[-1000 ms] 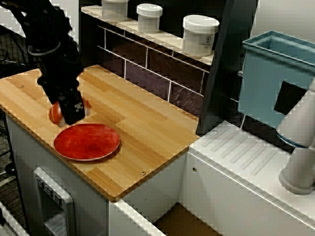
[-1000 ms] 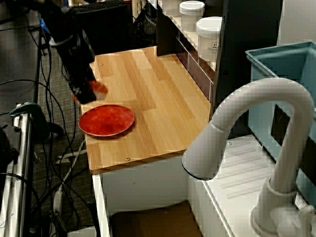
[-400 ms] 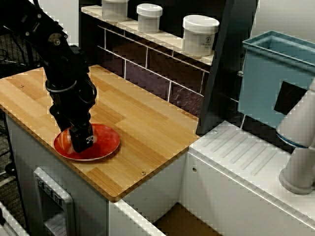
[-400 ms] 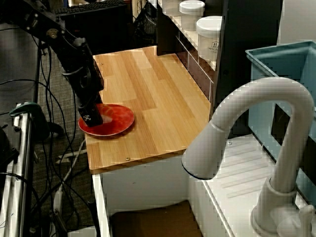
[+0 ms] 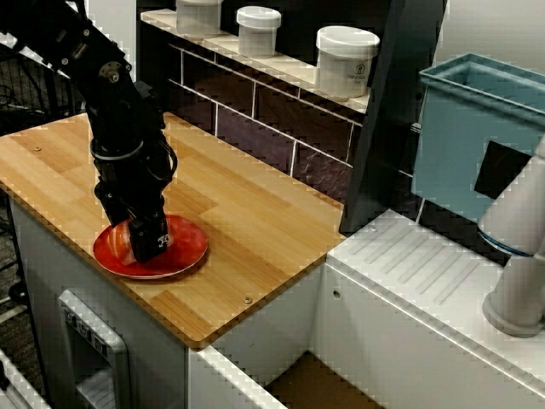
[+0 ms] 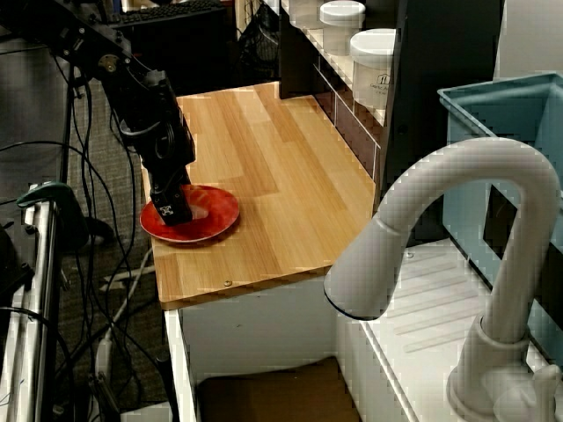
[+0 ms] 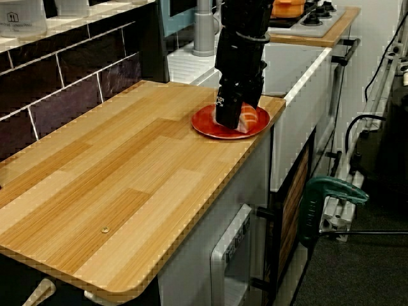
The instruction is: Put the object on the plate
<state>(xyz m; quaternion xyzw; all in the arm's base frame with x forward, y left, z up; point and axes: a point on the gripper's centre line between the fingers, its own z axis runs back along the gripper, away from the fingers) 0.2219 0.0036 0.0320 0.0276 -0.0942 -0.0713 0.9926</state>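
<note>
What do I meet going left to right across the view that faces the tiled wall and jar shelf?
Flat round red-orange plate with the black gripper over it → wooden countertop → white lidded jar nearest the sink → white grooved draining board → blue plastic bin → white tap.

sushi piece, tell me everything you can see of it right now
The sushi piece is a small toy nigiri, orange top with pale stripes over a white base. It sits low over the red plate, at the side nearest the counter's edge, seemingly resting on it. The black hand is pressed against it and hides much of it, so whether the fingers grip it cannot be told.
</note>
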